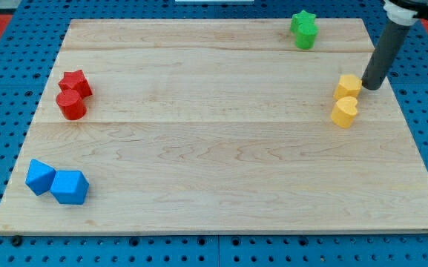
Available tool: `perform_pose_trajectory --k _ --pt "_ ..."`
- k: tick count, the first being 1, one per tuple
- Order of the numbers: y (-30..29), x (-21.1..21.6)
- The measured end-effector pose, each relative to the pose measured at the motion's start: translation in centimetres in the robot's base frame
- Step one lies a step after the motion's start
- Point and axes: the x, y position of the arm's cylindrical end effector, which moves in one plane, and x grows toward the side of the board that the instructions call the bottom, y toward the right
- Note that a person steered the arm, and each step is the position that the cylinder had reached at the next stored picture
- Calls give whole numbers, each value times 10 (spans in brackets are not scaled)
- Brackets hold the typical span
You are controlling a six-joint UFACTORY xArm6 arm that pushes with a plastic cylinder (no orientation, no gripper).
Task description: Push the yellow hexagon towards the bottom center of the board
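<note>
At the view's right edge of the counter [199, 185], my tip [370, 87] sits just right of the yellow hexagon [348, 86], seemingly touching; no gripper exists to open or close. The approach looks finished. Next I judge a push down-left, skirting the yellow heart-like block [344, 112] just below.

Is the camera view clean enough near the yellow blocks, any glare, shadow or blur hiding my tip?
Camera view: even, soft light, no glare on the board; only faint shadows under the blocks. My tip is sharp, just to the view's right of the yellow hexagon; the yellow block below it is crisp too. The rod's upper end is cut off at the view's top.
</note>
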Motion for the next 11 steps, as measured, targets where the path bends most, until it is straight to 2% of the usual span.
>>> perform_pose_trajectory --k 2,3,4,5,6,8,9,10,11 --pt "-78 5" --pt "-136 5" --pt "-172 -10" --pt "-181 -19" --pt "-215 11" --pt "-212 94" --pt "-210 53" --pt "-225 30" --pt "-263 41"
